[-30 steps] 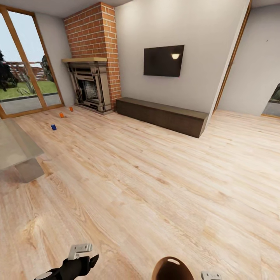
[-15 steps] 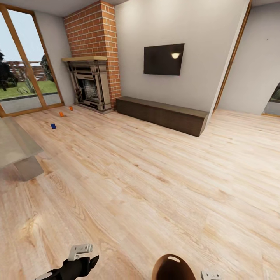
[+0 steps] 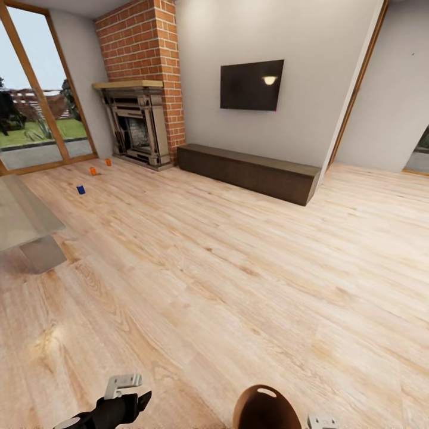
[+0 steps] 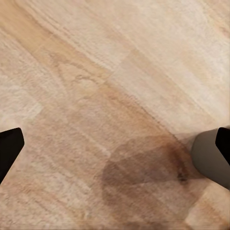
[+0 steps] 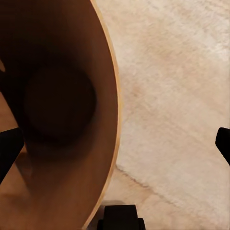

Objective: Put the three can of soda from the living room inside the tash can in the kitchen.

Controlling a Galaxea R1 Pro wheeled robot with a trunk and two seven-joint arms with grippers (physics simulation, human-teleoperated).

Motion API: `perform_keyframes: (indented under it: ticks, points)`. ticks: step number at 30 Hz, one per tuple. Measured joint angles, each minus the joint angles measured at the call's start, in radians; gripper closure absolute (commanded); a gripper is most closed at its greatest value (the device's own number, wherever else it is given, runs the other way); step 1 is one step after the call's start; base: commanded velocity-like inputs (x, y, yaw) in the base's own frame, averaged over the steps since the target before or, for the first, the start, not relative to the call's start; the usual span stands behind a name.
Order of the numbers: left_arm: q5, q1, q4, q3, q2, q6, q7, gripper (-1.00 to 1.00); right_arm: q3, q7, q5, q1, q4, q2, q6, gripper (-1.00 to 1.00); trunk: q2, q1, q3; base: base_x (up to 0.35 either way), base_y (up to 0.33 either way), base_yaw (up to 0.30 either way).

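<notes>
Cans (image 3: 80, 189) — two orange, one blue — stand far left near the fireplace (image 3: 136, 131). Brown bin (image 3: 265, 408) rides near, beside the right pincer (image 5: 115, 143), ready for loading; left pincer (image 4: 115, 143) wide, empty. Right grip unclear.

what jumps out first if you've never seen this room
The red brick chimney over the dark fireplace at the far left, with the black wall TV beside it. Then three tiny soda cans on the plank floor by the glass doors, and the brown bin at the view's bottom edge.
</notes>
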Motion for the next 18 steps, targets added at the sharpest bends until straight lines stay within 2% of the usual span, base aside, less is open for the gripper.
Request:
perform_keyframes:
  ticks: [18]
  points:
    - [-0.001,0.0,0.0,-0.001,-0.001,-0.004,0.0,-1.0,-0.003,0.0,0.0,0.0,-0.001,-0.001,-0.001,-1.0,0.0,0.0,-0.01,0.0,0.0,0.0]
